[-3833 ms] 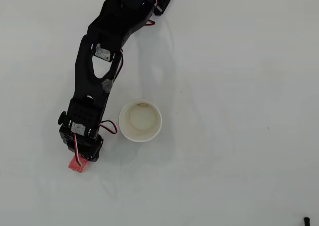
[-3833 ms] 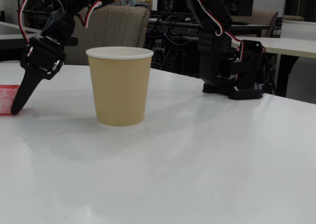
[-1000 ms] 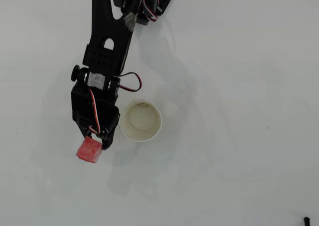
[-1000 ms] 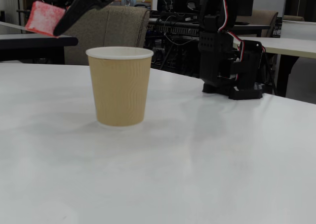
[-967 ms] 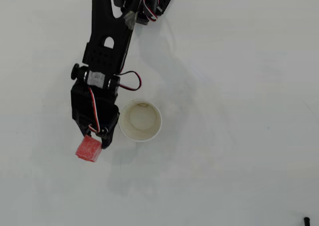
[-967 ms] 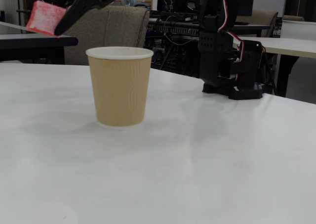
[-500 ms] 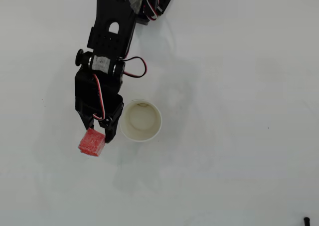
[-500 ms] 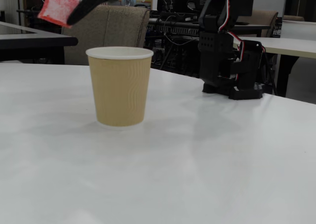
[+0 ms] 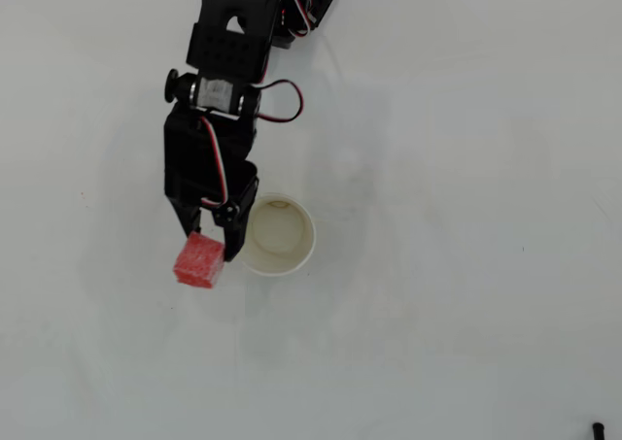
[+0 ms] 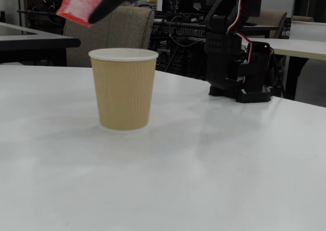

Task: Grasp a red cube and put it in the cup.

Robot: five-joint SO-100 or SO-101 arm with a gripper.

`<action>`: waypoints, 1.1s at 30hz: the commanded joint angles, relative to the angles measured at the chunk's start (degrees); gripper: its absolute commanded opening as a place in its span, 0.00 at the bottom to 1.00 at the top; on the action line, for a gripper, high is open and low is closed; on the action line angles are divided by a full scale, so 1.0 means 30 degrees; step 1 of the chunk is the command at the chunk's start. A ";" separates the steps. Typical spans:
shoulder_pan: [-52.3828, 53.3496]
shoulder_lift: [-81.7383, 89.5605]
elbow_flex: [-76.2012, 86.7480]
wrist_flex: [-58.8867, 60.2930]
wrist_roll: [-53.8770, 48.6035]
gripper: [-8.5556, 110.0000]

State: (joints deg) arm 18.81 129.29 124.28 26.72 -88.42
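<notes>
Red cube (image 9: 198,261) held aloft, tilted, just left of upright tan, white-rimmed cup (image 10: 124,88)

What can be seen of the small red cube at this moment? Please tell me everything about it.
The small bright red cube with a grainy, sponge-like surface is held in the air by the black two-finger gripper. The fingers clamp it at its upper edge in the overhead view. In the fixed view it hangs tilted, above the level of the rim of the round paper cup and to its left. From above it lies just left of the cup's white rim, not yet over the opening. Nothing but the gripper touches it.
</notes>
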 commanded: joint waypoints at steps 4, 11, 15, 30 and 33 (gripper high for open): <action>-0.0439 0.3369 0.1494 -0.0381 0.0234 0.14; -0.1289 0.5566 0.3223 -0.0381 0.0205 0.14; -0.1670 0.6064 0.3662 -0.0381 0.0234 0.14; -0.2783 0.6768 0.4658 -0.0850 0.0234 0.14; -0.2842 0.7471 0.5127 -0.0820 0.0234 0.14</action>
State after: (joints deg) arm 10.63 148.36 139.66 25.58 -88.42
